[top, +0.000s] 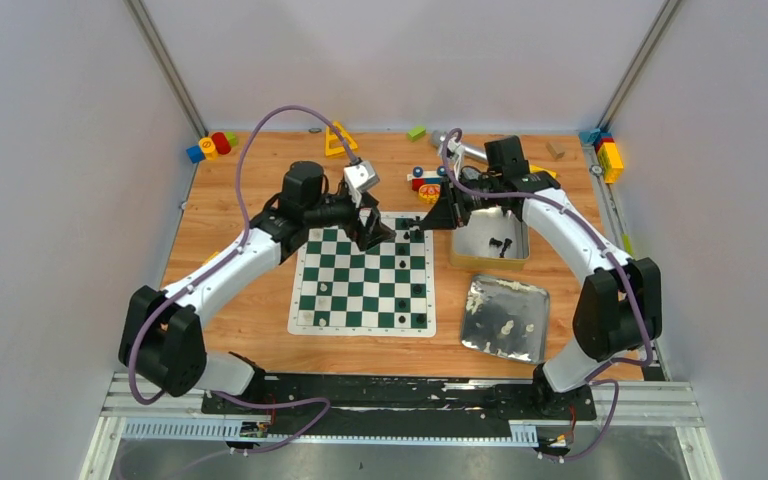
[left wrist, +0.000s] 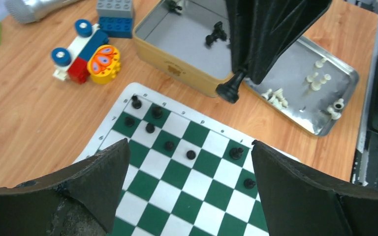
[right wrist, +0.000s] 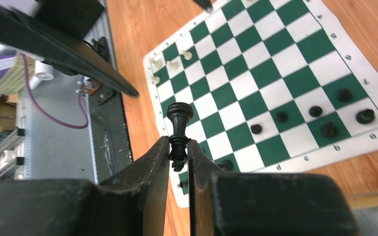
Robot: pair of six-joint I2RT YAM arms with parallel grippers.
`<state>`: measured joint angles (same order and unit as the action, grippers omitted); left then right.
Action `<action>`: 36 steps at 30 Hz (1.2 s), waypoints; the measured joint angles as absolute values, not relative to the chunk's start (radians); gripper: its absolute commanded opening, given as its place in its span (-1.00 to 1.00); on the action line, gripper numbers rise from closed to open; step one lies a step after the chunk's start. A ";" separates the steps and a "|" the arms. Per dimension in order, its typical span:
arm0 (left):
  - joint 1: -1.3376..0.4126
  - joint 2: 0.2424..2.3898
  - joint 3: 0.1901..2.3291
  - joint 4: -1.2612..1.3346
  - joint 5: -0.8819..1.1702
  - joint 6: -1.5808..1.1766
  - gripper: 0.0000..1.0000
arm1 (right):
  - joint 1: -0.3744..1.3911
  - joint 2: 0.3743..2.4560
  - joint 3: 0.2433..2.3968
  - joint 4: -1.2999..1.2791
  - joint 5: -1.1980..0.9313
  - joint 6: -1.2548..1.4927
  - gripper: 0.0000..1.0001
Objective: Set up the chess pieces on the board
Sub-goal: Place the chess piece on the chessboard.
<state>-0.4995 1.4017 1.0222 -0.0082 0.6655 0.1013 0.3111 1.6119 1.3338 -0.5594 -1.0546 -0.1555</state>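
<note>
The green-and-white board point(top: 355, 285) lies mid-table. Several black pieces point(left wrist: 150, 128) stand along its right-hand columns, and a few white pieces point(right wrist: 155, 61) stand at its near left corner. My right gripper point(right wrist: 178, 147) is shut on a black piece point(right wrist: 179, 125) and holds it above the board's far right corner point(top: 427, 222). The piece also shows in the left wrist view point(left wrist: 231, 89). My left gripper point(left wrist: 189, 145) is open and empty, hovering over the board's far rows point(top: 370, 235).
A gold tin point(top: 490, 240) holding black pieces stands right of the board. A silver tray point(top: 505, 318) with white pieces lies in front of it. A toy car point(top: 425, 182), a yellow triangle point(top: 338, 140) and colourful blocks point(top: 212, 146) lie along the back.
</note>
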 measured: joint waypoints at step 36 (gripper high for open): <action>-0.187 1.213 1.154 -0.597 0.312 0.290 1.00 | 0.640 1.975 1.715 -1.109 -0.183 -0.452 -0.98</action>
<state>-0.1871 1.2133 1.1542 -0.5972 0.3119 0.2905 0.6395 1.9747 1.7153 -1.1091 -0.1829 -0.4519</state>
